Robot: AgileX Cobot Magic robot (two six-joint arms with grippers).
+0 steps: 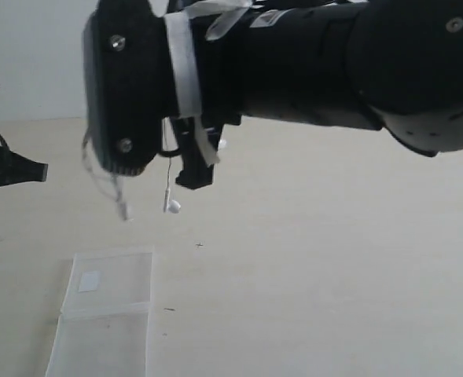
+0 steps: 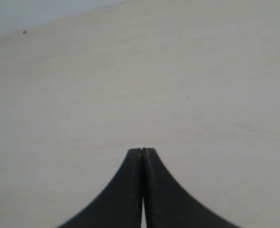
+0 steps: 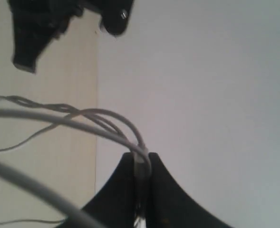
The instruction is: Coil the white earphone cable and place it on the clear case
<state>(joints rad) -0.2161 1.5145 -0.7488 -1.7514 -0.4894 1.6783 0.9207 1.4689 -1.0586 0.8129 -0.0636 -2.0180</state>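
**Mia:** What is the right end effector (image 3: 140,159) doing?

**Tom:** Its two black fingers (image 3: 116,199) are pinched tight on the white earphone cable (image 3: 99,124). Thin, smooth strands bend out of it in loose loops. Some are twisted together.

**Mia:** And the left end effector (image 2: 142,151)?

**Tom:** It is pressed shut with nothing in it. Only the bare counter (image 2: 130,85) is below it.

**Mia:** Is the cable coiled?

**Tom:** It looks bunched up, but I can't tell if it is a neat coil. In the exterior view a small round earbud (image 1: 172,206) dangles in the air on its thin wire.

**Mia:** Where is the clear case (image 1: 109,314)?

**Tom:** It lies flat on the pale, dull counter, apart from the hanging earbud. Its two see-through halves lie open. One has a little whitish square label (image 1: 90,281). Nothing lies on it.

**Mia:** So what is left?

**Tom:** The cable is picked up, so that part is done. I think it has yet to be brought over the case, set down and let go.
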